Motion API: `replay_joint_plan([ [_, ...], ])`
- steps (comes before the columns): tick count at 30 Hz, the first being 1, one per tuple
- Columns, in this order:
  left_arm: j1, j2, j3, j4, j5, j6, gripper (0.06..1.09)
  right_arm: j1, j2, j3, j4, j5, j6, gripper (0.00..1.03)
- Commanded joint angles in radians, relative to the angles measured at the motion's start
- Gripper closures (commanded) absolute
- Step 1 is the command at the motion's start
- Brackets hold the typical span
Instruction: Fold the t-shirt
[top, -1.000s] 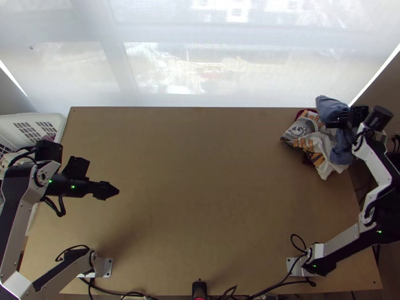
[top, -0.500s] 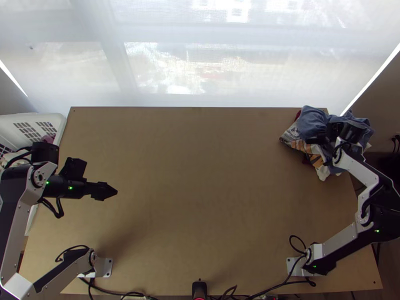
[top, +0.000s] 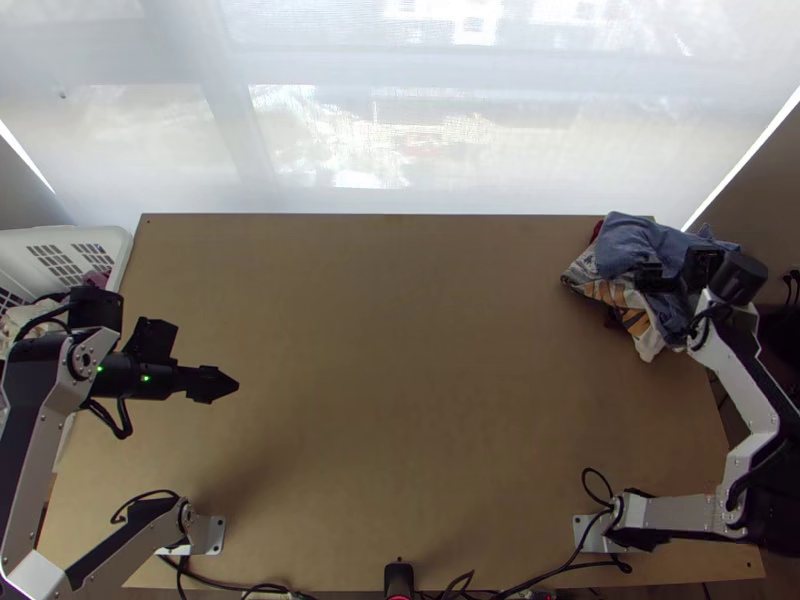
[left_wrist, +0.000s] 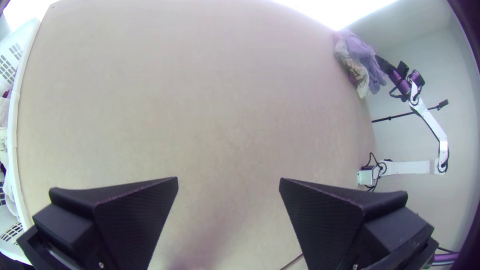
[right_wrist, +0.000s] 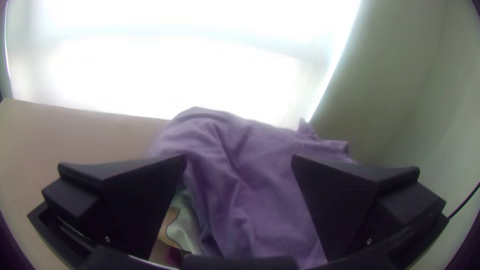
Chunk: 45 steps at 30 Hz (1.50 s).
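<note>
The blue t-shirt (top: 632, 240) lies bunched at the far right corner of the surface (top: 400, 400), on top of other clothes (top: 608, 293). The right pincer (top: 652, 277) is over it, with fingers spread. The left pincer (top: 232, 383), also spread, is above the surface near the left edge.

No txt, labels, brands, nos. or signs legible.
</note>
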Motion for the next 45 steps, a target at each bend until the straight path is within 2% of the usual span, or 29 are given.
replay_joint_plan([
  [1,-0.003,-0.033,-0.034,0.003,0.006,-0.014,0.10,0.033,-0.148,0.058,-0.045,-0.017,0.009,0.04],
  [4,-0.003,-0.049,-0.050,0.003,0.007,-0.025,0.10,0.065,-0.075,0.107,-0.028,-0.014,0.012,0.05],
  [8,-0.008,-0.080,-0.066,0.000,0.006,-0.046,0.10,0.083,0.126,0.139,0.015,0.007,0.021,0.05],
  [13,0.009,-0.132,-0.063,-0.043,0.001,-0.054,0.10,0.069,0.286,0.093,0.081,0.010,0.023,0.05],
  [23,0.019,-0.260,-0.067,-0.120,-0.006,-0.117,0.10,0.016,0.404,0.062,0.101,0.010,0.012,0.05],
  [32,0.075,-0.307,-0.067,-0.061,-0.006,-0.126,0.10,-0.026,0.137,0.050,0.093,-0.045,0.029,0.05],
  [36,0.126,-0.329,-0.087,-0.002,-0.029,-0.132,0.10,-0.010,-0.006,0.084,0.047,-0.065,0.070,0.05],
  [42,0.210,-0.401,-0.141,0.077,-0.034,-0.172,0.10,0.135,-0.256,0.025,-0.011,-0.072,0.138,0.05],
  [45,0.216,-0.456,-0.170,0.106,-0.094,-0.164,0.10,0.267,-0.385,-0.062,-0.044,-0.079,0.069,0.05],
])
